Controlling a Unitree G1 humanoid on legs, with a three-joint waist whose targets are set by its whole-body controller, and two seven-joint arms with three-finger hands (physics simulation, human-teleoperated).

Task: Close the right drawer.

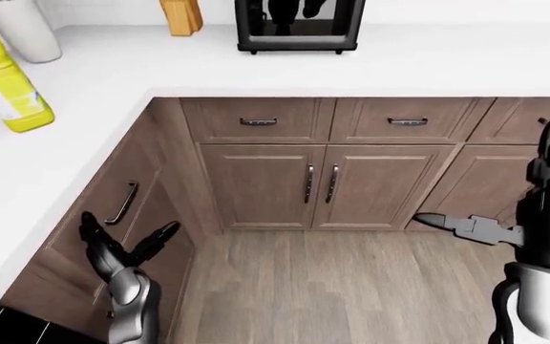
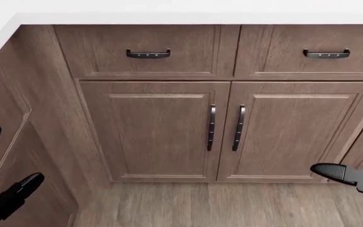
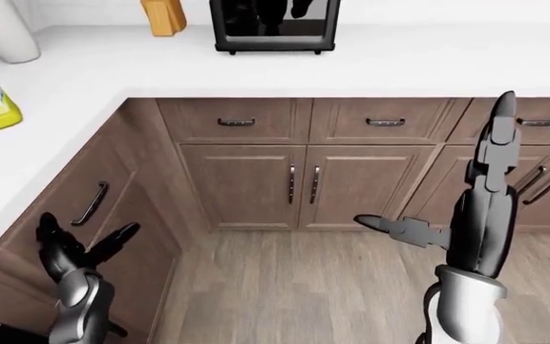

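Note:
The drawer front (image 1: 103,188) with a dark bar handle (image 1: 122,203) sits in the cabinet run along the left of the left-eye view, under the white counter (image 1: 75,136). It looks about flush with the cabinet face. My left hand (image 1: 127,240) hangs just below the handle with its fingers spread, open and holding nothing. In the head view only one dark finger (image 2: 19,188) shows at the bottom left. My right hand (image 1: 461,228) is held out over the floor at the right, open and empty, far from the drawer.
The facing cabinet run has two shut drawers (image 1: 256,120) (image 1: 407,120) above double doors (image 1: 318,185). On the counter stand a yellow bottle (image 1: 3,82), a black appliance (image 1: 299,25), a wooden block (image 1: 181,16) and a pale vase (image 1: 22,29). Wood floor (image 1: 333,287) lies below.

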